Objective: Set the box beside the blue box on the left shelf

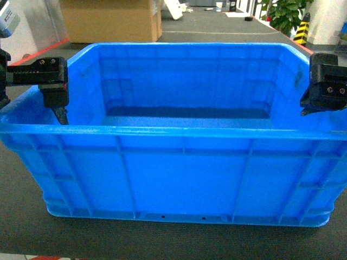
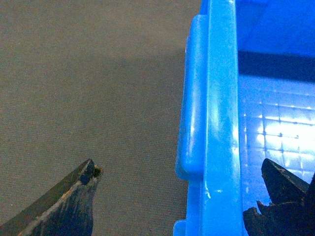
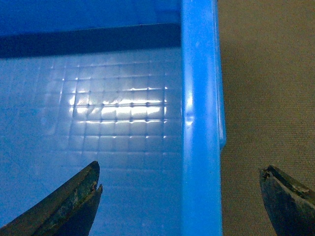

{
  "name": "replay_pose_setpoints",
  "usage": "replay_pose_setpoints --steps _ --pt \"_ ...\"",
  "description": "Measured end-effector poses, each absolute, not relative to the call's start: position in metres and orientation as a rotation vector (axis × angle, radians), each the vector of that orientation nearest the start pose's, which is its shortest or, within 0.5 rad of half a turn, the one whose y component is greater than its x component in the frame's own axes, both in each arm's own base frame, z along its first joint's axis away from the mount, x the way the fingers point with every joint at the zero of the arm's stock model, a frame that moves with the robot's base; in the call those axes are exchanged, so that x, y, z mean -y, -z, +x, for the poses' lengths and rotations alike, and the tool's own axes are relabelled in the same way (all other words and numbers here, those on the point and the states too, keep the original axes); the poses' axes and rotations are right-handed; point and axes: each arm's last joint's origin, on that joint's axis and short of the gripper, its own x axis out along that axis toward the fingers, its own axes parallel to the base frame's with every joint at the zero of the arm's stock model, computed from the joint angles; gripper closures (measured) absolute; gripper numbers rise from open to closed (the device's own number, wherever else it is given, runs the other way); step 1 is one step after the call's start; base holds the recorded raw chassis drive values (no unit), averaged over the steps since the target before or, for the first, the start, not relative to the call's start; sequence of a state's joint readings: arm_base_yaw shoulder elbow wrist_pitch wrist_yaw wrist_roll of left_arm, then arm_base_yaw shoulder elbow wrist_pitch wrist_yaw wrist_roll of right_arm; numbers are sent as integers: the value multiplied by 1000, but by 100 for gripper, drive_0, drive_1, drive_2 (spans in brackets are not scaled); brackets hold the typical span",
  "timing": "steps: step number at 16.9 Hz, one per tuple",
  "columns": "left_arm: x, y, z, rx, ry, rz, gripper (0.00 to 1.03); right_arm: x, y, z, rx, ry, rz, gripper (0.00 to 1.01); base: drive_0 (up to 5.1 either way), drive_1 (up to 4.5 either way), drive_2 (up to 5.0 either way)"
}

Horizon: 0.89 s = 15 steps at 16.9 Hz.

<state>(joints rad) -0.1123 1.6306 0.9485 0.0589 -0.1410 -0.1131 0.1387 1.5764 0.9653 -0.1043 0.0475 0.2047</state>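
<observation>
The box (image 1: 179, 179) is a large bright-blue open-top crate with ribbed outer walls, standing on dark grey carpet and filling the middle of the head view. My left gripper (image 1: 57, 105) stands open over its left rim. In the left wrist view the gripper (image 2: 178, 164) has one finger outside the rim (image 2: 219, 98) and the other inside the crate. My right gripper (image 1: 317, 103) is open astride the right rim (image 3: 199, 98), and the right wrist view shows the gripper (image 3: 179, 171) with its fingers apart from the plastic. The other blue box and the left shelf are out of view.
A big cardboard carton (image 1: 111, 21) stands behind the crate at the back left. A potted plant (image 1: 284, 13) and a yellow-and-black post (image 1: 302, 27) are at the back right. Grey carpet (image 2: 88, 73) lies on both sides of the crate.
</observation>
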Motion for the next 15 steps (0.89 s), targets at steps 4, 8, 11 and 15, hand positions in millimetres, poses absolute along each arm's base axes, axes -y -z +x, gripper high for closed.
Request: replay_pose_setpoints --steps 4,8,11,15 --pt "37 -200 344 -645 -67 -32 5 -47 -209 330 -737 -15 139 10 0 0 0" --pt "39 -201 345 -659 -61 -30 43 -47 -211 331 -727 -17 139 55 0 0 0" --pt "40 -200 345 -672 -50 -34 77 -46 -211 331 -725 -10 135 88 0 0 0" --pt "40 -199 345 -636 -73 -34 90 -49 -211 331 -704 -16 136 92 0 0 0"
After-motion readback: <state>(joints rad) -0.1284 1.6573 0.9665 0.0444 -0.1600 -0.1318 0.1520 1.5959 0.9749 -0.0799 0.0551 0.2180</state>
